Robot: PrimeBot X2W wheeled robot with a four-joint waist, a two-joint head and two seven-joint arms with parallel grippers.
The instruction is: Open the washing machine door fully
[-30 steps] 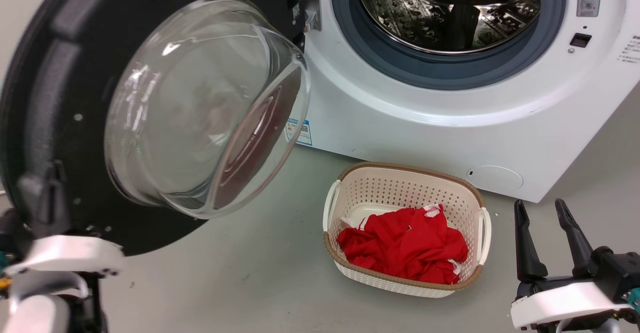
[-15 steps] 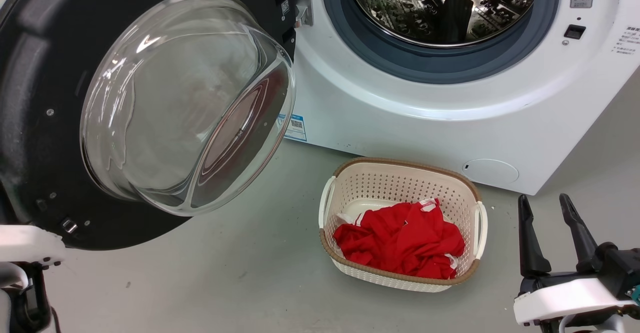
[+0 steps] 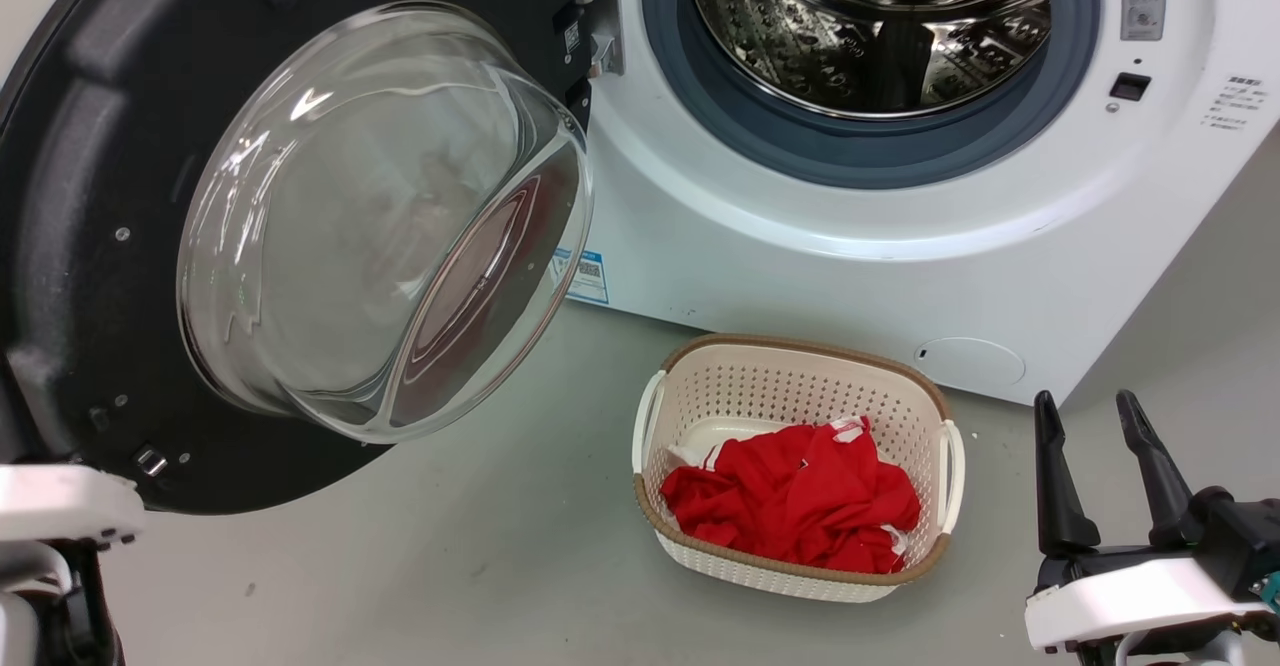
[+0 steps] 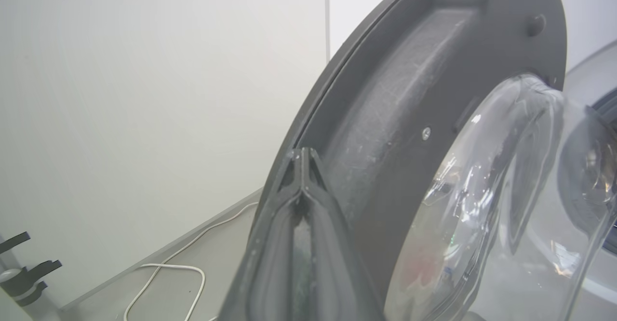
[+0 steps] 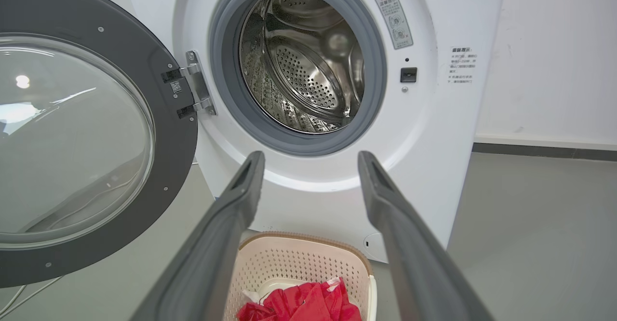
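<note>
The washing machine door (image 3: 90, 196), a big black disc with a bulging glass bowl (image 3: 380, 216), stands swung out to the left of the drum on its metal hinge (image 3: 595, 16). In the left wrist view my left gripper (image 4: 301, 159) is shut, with nothing between its fingers, and its tips lie against the door (image 4: 409, 94) close to the rim. My left arm's white wrist cover (image 3: 60, 506) sits below the door's lower edge. My right gripper (image 3: 1085, 406) is open and holds nothing, low at the right, apart from the door (image 5: 178, 133); in its own view the right gripper (image 5: 311, 159) points at the machine.
The white washing machine (image 3: 800, 276) shows its steel drum (image 3: 870, 26) and blue-grey rubber ring (image 3: 850, 156). A cream basket (image 3: 790, 366) holding red cloth (image 3: 790, 496) stands on the grey floor in front. A white cable (image 4: 168, 268) lies by the wall left of the door.
The door has swung further out to the left. My left wrist has slid leftward toward the picture's edge, and its fingers no longer show on the door's lower left. The head camera shifted slightly.
</note>
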